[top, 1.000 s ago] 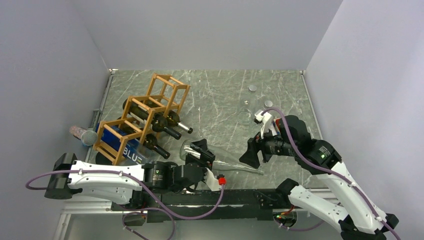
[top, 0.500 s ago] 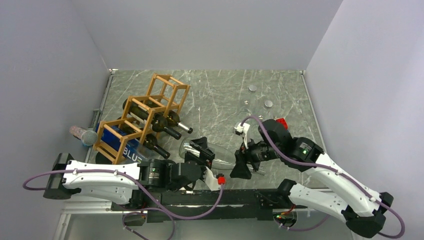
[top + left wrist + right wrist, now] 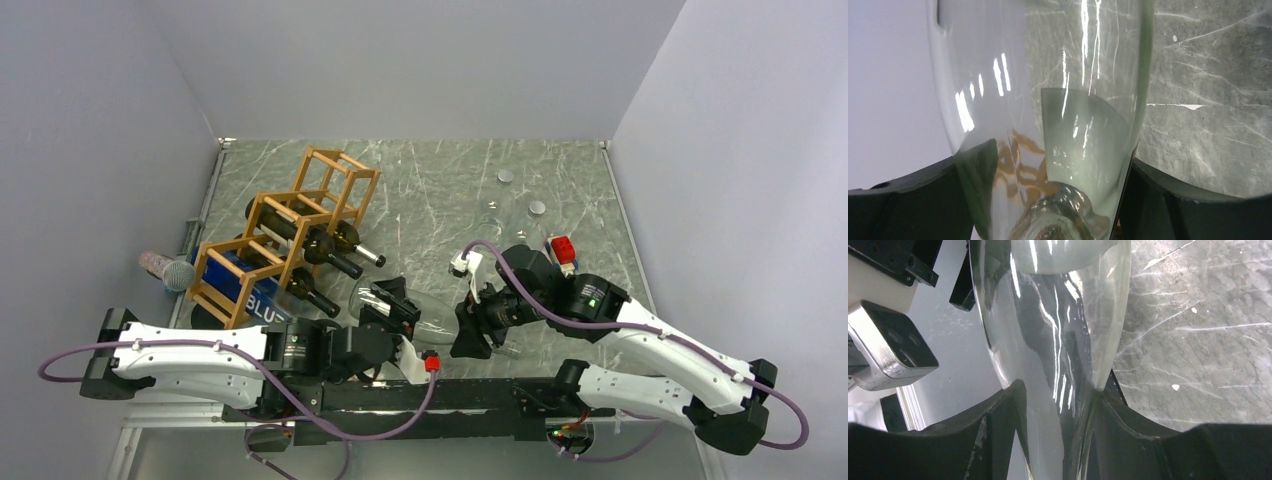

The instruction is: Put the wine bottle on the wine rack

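Note:
A clear glass wine bottle (image 3: 432,313) is held on its side above the marble table, near the front edge. My left gripper (image 3: 392,308) is shut on its wide body; in the left wrist view the bottle (image 3: 1048,100) fills the gap between the black fingers (image 3: 903,205). My right gripper (image 3: 470,335) is closed round the narrow neck end; in the right wrist view the bottle (image 3: 1048,315) tapers between the fingers (image 3: 1158,440), which touch it on both sides. The light wooden wine rack (image 3: 340,182) stands at the back left, apart from the bottle.
The rack holds dark bottles (image 3: 330,245) and a blue box (image 3: 245,285). A microphone (image 3: 170,270) lies left of the rack. Two round caps (image 3: 506,176) and a small clear glass (image 3: 490,215) sit at the back right. Grey walls close in three sides.
My right arm swung in from the right and came down onto the bottle's neck end. My left gripper and the bottle shifted slightly to the left.

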### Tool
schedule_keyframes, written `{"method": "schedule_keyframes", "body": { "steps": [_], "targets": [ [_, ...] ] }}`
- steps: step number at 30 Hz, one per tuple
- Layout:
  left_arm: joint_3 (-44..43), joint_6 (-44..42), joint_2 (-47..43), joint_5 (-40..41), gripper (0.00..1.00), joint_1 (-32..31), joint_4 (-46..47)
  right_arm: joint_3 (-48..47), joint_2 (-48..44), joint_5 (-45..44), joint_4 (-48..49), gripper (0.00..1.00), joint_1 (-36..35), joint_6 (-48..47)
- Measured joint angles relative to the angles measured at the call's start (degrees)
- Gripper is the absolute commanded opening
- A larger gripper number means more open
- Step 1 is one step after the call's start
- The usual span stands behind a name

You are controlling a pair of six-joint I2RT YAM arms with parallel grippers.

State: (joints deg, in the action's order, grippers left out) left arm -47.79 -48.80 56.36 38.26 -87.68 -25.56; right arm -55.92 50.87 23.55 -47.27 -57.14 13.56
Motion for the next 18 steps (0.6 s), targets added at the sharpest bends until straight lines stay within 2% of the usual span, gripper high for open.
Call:
{"method": "schedule_keyframes", "body": {
  "steps": [1,2,3,5,7,8,10,11,18],
  "targets": [
    [0.00,-0.07,-0.44,-0.13,0.03,-0.07,-0.13,-0.17,0.00,-0.15,0.04,0.00,-0.15,0.00],
    [0.00,-0.09,-0.83,-0.31,0.12,-0.13,-0.28,-0.33,0.00,-0.35,0.11,0.00,-0.33,0.04],
    [0.00,-0.15,-1.18,-0.39,0.29,-0.20,-0.44,-0.42,-0.07,-0.59,0.22,0.00,-0.48,0.15],
    [0.00,-0.48,-1.57,-0.37,0.44,-0.37,-0.46,-0.48,-0.48,-1.36,0.42,0.00,-0.85,0.48],
    [0.00,-1.09,-1.73,-0.31,0.64,-0.44,-0.13,-0.48,-1.01,-2.16,0.59,0.00,-1.29,0.74],
    [0.00,-1.57,-1.75,-0.26,0.69,-0.48,0.28,-0.48,-1.40,-2.78,0.61,0.00,-1.53,1.01],
    [0.02,-2.25,-1.75,0.07,0.91,-0.52,0.98,-0.48,-2.36,-4.07,0.63,0.00,-1.92,1.22],
    [0.02,-2.60,-1.75,0.24,0.98,-0.55,1.33,-0.48,-2.93,-4.70,0.72,0.00,-2.08,1.33],
    [0.63,-1.66,-2.54,4.92,0.99,0.02,8.13,-0.87,-6.43,-10.45,0.83,0.00,-2.34,2.58]
  ]
}}
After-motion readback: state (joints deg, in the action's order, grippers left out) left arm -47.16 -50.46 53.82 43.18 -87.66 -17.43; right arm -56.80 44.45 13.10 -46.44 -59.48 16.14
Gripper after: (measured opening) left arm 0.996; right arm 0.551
